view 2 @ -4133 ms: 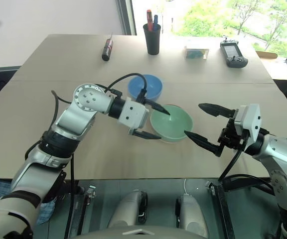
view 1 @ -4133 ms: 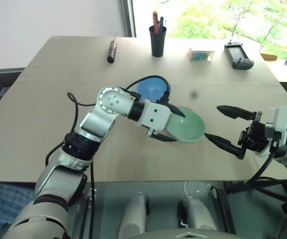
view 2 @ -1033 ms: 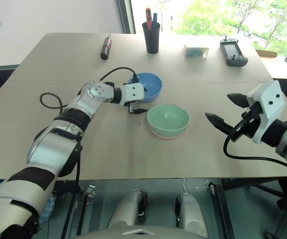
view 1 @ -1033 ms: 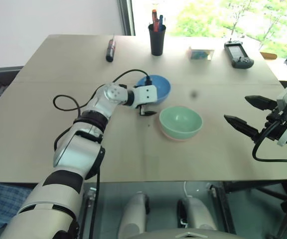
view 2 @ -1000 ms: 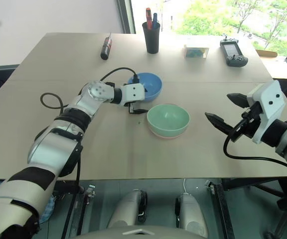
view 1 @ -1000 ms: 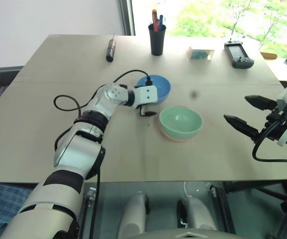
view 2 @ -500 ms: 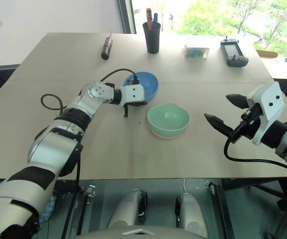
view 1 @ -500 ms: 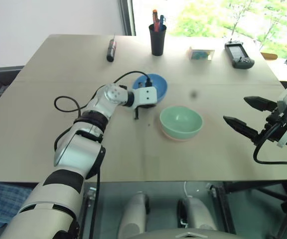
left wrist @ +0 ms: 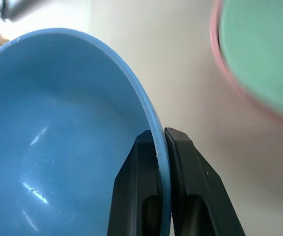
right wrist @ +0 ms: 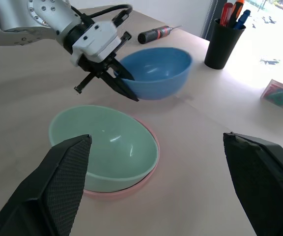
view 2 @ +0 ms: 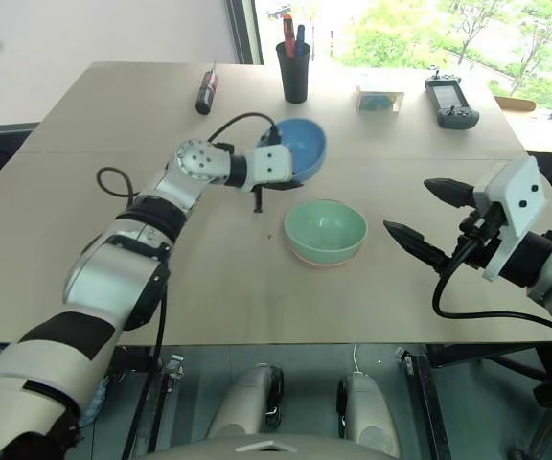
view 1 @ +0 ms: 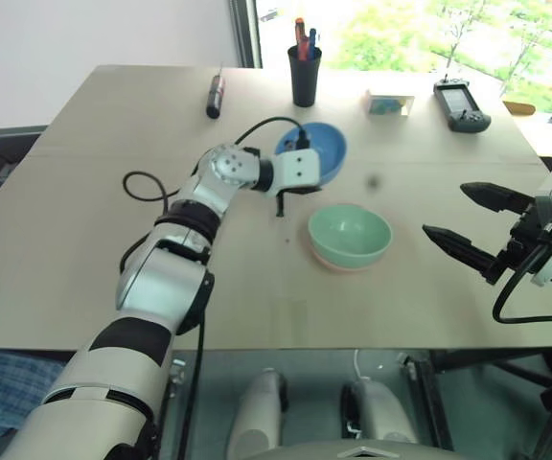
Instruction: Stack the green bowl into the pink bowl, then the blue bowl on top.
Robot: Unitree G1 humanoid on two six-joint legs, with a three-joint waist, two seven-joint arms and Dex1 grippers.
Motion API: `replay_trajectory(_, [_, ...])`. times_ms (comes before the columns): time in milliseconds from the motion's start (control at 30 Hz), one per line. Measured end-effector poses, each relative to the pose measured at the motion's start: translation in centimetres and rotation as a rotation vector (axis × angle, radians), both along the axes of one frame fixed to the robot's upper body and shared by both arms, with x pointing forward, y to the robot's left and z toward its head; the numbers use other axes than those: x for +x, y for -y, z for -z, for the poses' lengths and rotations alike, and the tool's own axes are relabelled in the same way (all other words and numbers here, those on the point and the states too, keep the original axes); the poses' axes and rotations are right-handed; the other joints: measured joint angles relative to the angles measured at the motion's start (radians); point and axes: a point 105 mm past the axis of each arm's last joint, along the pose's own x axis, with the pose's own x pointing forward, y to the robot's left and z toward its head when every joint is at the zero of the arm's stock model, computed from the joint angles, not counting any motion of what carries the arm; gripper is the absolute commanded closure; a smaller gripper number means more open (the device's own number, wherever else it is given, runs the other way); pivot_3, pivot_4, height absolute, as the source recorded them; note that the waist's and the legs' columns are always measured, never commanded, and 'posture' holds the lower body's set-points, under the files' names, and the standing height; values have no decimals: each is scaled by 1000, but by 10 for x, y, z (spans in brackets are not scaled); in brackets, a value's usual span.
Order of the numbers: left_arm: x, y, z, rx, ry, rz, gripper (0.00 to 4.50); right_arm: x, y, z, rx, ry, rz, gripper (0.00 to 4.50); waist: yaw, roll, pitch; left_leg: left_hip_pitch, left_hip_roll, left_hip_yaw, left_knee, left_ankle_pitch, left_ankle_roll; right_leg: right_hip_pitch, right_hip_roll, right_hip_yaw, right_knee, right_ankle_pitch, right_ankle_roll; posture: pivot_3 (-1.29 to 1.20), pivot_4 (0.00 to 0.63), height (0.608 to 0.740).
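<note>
Left arm reaching out, right arm waiting.
The left gripper (view 2: 261,192) is pinching the blue bowl (view 2: 300,149) by its rim; the right gripper (view 2: 427,213) is hanging wide open at the side.

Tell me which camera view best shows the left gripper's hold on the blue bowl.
The left wrist view: the left gripper is shut on the blue bowl, its rim pinched between both fingers. The right wrist view shows the lifted bowl from the side. The two eye views show gripper and bowl from above, the pinch itself hard to make out.

Pen cup (view 1: 304,77), screwdriver (view 1: 215,97), remote (view 1: 460,103)
</note>
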Motion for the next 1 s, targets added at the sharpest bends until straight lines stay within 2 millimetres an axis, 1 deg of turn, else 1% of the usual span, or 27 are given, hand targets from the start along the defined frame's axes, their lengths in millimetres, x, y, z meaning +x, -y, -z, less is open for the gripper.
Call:
replay_trajectory(33, [-2,6,-6,-13,11,22,4484,0,0,0,0,2,-2,0,-1,0,0,0,0,0,0,0,0,0,0,0,0,0,0,0,150,740])
replay_trajectory(100, [-12,20,-24,-47,33,121,4484,-1,-1,-1,0,2,-6,0,-2,0,0,0,0,0,0,0,0,0,0,1,0,0,0,0,150,740])
replay_trajectory(133, [-21,27,-32,-59,41,192,4484,-1,0,0,-1,-1,-6,0,-3,0,0,0,0,1,0,0,0,0,0,1,0,0,0,0,150,740])
replay_trajectory(200, [-38,37,-41,-50,57,322,4484,-1,-1,0,0,-3,-7,0,-4,0,0,1,0,1,0,0,0,0,0,1,0,0,0,0,150,740])
replay_trajectory(233, [-49,40,-46,-40,62,394,4484,-1,-1,1,0,-5,-8,0,-4,0,0,1,0,1,0,0,0,0,0,1,0,0,0,0,150,740])
replay_trajectory(267, [-55,41,-48,-32,67,435,4484,-1,-1,1,0,-5,-8,0,-4,0,0,1,0,1,0,0,0,0,1,2,0,0,0,0,150,740])
replay_trajectory(300, [-56,42,-48,-30,67,447,4484,-1,-1,1,0,-5,-9,0,-4,0,0,1,0,1,0,0,0,0,1,1,1,0,0,0,150,740])
replay_trajectory(333, [-64,42,-49,-22,64,500,4484,-1,-1,1,0,-6,-9,0,-4,1,0,2,0,1,0,0,0,0,1,2,1,0,0,0,150,740])
replay_trajectory(367, [-79,37,-44,18,34,580,4484,-2,-1,1,2,-5,-11,0,-5,1,0,2,1,1,0,0,0,1,1,2,1,0,0,0,150,740])
replay_trajectory(433, [-87,30,-36,78,-5,612,4484,-2,-1,1,3,-7,-10,0,-6,1,0,2,1,1,0,0,0,0,1,2,2,0,0,0,150,740])
replay_trajectory(533, [-90,13,-30,149,-54,595,4484,-2,0,3,3,-12,-8,0,-4,1,0,3,1,0,0,0,0,1,1,3,3,0,0,0,150,740])
replay_trajectory(600, [-94,8,-30,152,-79,599,4484,-3,0,2,4,-9,-9,0,-2,1,0,3,1,0,1,0,0,1,1,3,3,0,0,0,150,740])
replay_trajectory(633, [-98,7,-29,147,-97,610,4103,-3,-1,2,5,-6,-11,0,0,1,0,3,1,0,1,0,0,1,1,2,3,0,0,0,150,740])
replay_trajectory(700, [-105,7,-27,128,-133,633,3573,-3,-1,2,5,-3,-10,0,0,1,0,3,1,0,2,0,0,1,1,3,2,0,0,0,150,740])
replay_trajectory(800, [-113,4,-21,128,-172,656,2271,-2,0,1,4,-1,-5,0,-2,1,0,3,1,0,2,0,0,1,1,3,3,0,0,0,150,740])
replay_trajectory(867, [-115,5,-21,117,-187,667,1345,-2,0,1,3,-1,-5,0,-2,1,0,3,1,0,2,0,0,1,1,2,3,0,0,0,150,740])
replay_trajectory(900, [-116,5,-22,112,-185,669,1065,-2,0,1,2,-1,-6,0,-1,1,0,3,1,0,2,0,0,1,1,2,3,0,0,0,150,740])
replay_trajectory(967, [-116,7,-25,82,-174,675,279,-2,-1,1,-1,-2,-10,0,-1,1,0,3,1,0,2,0,0,1,1,2,3,0,0,0,150,740])
replay_trajectory(1000, [-115,8,-25,73,-176,671,36,-2,-1,2,-2,-2,-11,0,-2,1,0,3,1,1,3,0,0,1,1,2,3,0,0,0,150,740])
